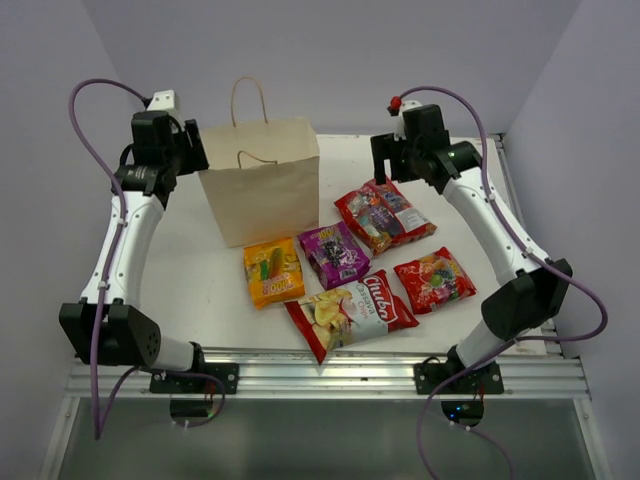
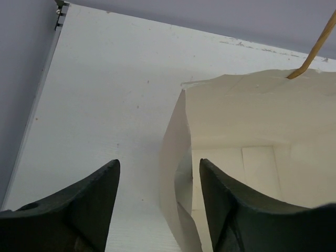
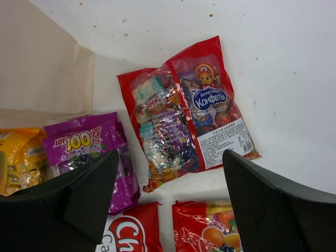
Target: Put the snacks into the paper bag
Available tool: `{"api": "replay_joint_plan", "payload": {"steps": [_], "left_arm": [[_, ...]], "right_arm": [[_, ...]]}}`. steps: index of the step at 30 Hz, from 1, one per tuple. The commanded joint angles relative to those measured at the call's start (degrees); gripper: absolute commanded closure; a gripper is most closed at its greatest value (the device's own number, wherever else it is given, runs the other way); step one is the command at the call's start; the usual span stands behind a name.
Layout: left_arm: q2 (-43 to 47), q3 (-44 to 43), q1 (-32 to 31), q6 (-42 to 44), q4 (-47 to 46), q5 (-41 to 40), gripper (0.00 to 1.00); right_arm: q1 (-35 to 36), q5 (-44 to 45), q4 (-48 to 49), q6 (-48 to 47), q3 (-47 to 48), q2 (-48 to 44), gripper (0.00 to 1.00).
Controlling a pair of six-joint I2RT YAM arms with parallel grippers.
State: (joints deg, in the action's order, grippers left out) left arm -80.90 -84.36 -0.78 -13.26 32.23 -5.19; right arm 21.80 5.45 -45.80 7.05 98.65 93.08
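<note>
Snacks (image 1: 335,255) lay toward the tabletop's near edge, paper bag (image 1: 262,185) upright behind; left end effector (image 2: 157,164) and right end effector (image 3: 170,153) gaped empty. They seemed light, slippery: pinch a seam

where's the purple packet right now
In the top view the purple packet lies flat just on the near side of the paper bag, between the orange-yellow packet and the red candy packet.

The tan paper bag (image 1: 262,190) stands upright, mouth open. Before it, flat on the counter (image 1: 200,280), lie the orange-yellow packet (image 1: 273,271), purple packet (image 1: 335,254), candy-filled red packet (image 1: 384,217), smaller red packet (image 1: 434,280) and, nearest, the red-and-white chip bag (image 1: 350,313).
</note>
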Motion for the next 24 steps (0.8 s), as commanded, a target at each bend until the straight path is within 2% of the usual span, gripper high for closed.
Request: {"api": "replay_joint_plan", "payload": {"steps": [1,2,4,9,10,12,16,24], "left_arm": [[0.1,0.0,0.2,-0.7,-3.8,1.9,0.37],[-0.2,-0.2,0.2,-0.7,-4.2,2.2,0.44],[-0.6,-0.5,0.2,-0.5,-4.2,2.9,0.49],[-1.6,-0.8,0.2,-0.2,-4.2,3.8,0.76],[-1.7,-0.8,0.2,-0.2,-4.0,3.9,0.85],[-2.1,-0.8,0.2,-0.2,-3.7,4.1,0.98],[-2.1,-0.8,0.2,-0.2,-3.1,4.5,1.0],[-1.4,-0.7,0.2,0.3,-2.3,4.9,1.0]], "right_arm": [[0.1,1.1,1.0,-0.4,0.5,0.4,0.16],[0.1,1.3,1.1,-0.2,0.2,0.6,0.16],[0.1,2.2,1.5,-0.3,-0.2,1.3,0.16],[0.1,3.0,4.3,-0.9,-4.2,2.5,0.15],[0.1,3.1,6.1,-1.5,-5.5,2.8,0.14],[0.0,3.0,8.1,-2.0,-8.9,3.9,0.12],[0.1,2.5,12.5,-3.0,-13.6,7.3,0.06],[0.1,4.8,18.6,-3.8,-18.2,14.4,0.04]]}}
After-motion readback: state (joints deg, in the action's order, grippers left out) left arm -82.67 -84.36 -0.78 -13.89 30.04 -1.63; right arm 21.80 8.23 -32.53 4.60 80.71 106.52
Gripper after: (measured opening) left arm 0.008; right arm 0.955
